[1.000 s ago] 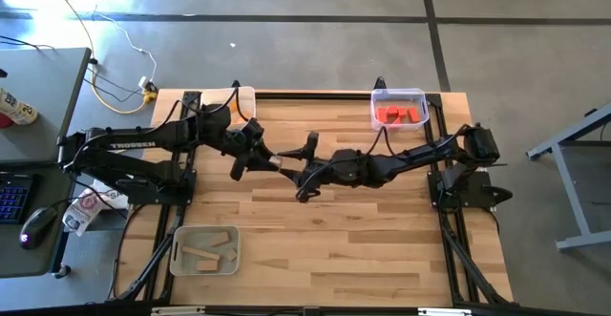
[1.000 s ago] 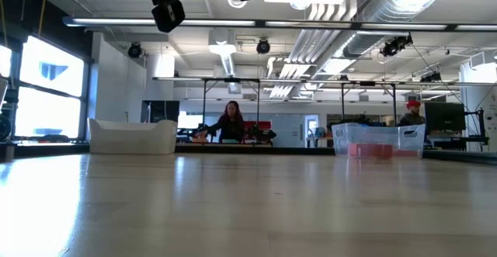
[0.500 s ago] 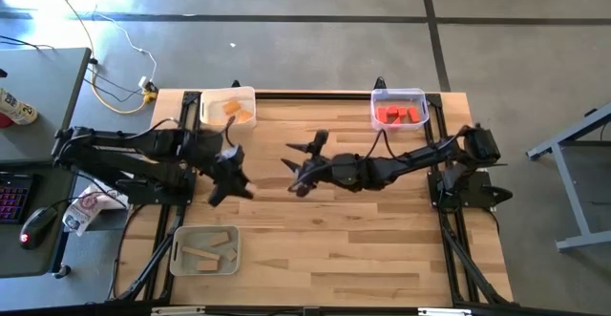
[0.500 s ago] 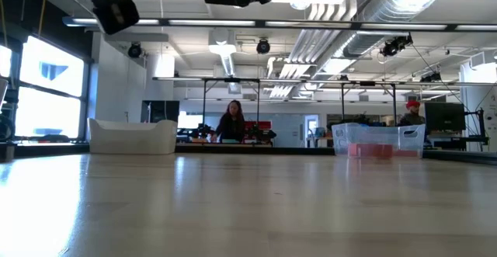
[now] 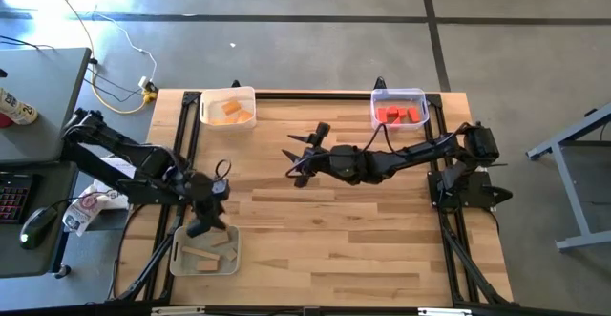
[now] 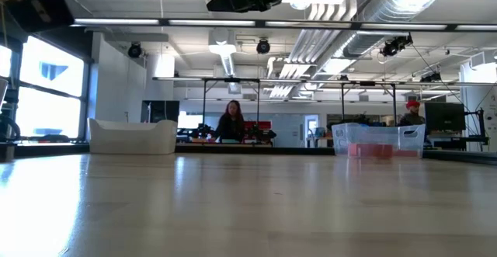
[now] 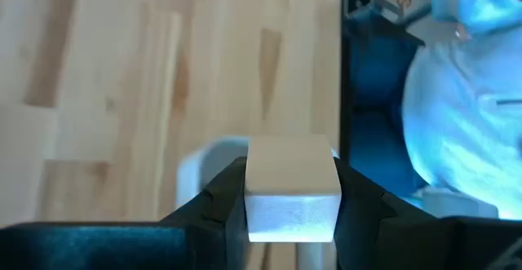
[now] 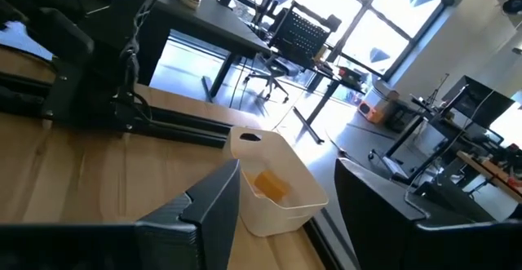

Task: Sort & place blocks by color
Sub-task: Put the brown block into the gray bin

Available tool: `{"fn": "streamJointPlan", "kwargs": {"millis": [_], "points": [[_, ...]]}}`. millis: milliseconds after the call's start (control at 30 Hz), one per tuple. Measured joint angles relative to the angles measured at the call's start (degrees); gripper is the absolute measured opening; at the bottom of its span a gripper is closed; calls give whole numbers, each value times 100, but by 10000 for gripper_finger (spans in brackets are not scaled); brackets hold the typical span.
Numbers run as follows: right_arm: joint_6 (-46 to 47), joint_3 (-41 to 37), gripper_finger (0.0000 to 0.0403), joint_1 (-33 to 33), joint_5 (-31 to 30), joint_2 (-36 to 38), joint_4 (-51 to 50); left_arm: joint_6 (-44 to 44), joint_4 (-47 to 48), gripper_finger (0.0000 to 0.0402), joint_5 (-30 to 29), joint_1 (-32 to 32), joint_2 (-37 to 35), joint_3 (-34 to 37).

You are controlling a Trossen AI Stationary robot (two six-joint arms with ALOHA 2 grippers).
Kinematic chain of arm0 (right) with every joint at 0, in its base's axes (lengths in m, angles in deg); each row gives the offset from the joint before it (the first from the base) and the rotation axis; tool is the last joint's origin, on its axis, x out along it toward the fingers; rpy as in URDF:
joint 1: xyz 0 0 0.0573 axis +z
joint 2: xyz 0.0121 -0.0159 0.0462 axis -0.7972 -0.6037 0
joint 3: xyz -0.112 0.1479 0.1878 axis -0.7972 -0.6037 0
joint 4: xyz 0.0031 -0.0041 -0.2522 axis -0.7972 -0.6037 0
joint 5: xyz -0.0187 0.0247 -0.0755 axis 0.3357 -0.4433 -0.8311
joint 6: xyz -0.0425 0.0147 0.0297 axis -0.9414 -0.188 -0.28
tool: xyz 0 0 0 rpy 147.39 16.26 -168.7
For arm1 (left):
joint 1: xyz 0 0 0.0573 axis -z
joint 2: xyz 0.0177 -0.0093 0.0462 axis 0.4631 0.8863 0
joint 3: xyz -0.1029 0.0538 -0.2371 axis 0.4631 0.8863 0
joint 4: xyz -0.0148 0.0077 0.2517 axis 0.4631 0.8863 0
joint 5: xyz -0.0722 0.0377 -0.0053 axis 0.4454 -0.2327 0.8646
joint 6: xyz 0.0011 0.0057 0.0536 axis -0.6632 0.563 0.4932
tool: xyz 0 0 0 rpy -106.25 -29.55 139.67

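From the high view, the left gripper (image 5: 202,222) sits right at the edge of the near-left tray (image 5: 178,257), the one that already has tan blocks (image 5: 212,251) lying in it. The orange blocks (image 5: 232,112) are in the far-left tray (image 5: 203,114) and the red blocks (image 5: 399,115) in the far-right tray (image 5: 420,96), so sorting looks mostly wrapped up and the tabletop (image 5: 334,240) is bare of loose pieces as far as I can tell. The right gripper (image 5: 298,154) hangs over the middle of the table with its fingers spread and nothing between them. The low view doesn't help much: just the table surface, two trays along the far edge, and the room behind with people at distant benches. The left wrist view is the good one: the fingers (image 7: 216,201) are clamped on a tan block (image 7: 292,187), squeezing its two flat side faces, with the tray rim showing just past it. That's a sensible grip, I think; it's a rigid little wooden cube, light, not fragile, with smooth faces that could slip if pinched on a corner. The right wrist view shows its own fingers (image 8: 214,195) apart and empty, with the orange-block tray ahead.
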Motion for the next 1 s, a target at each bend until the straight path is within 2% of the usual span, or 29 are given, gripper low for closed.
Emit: {"fn": "streamJointPlan", "kwargs": {"millis": [167, 433, 667, 1000], "points": [[0, 0, 185, -38, 4, 0, 0, -425, 3, 114, -9, 552, 81, 0], [0, 0, 185, -115, 66, 0, -2, -538, 9, 116, -4, 1185, 515, 0], [0, 0, 185, -182, 131, 0, -2, -577, 1, 117, -67, 1317, 1136, 2], [-1, -3, 185, -189, 130, 1, -116, -980, -38, 118, 165, 1317, 1840, 2]]}}
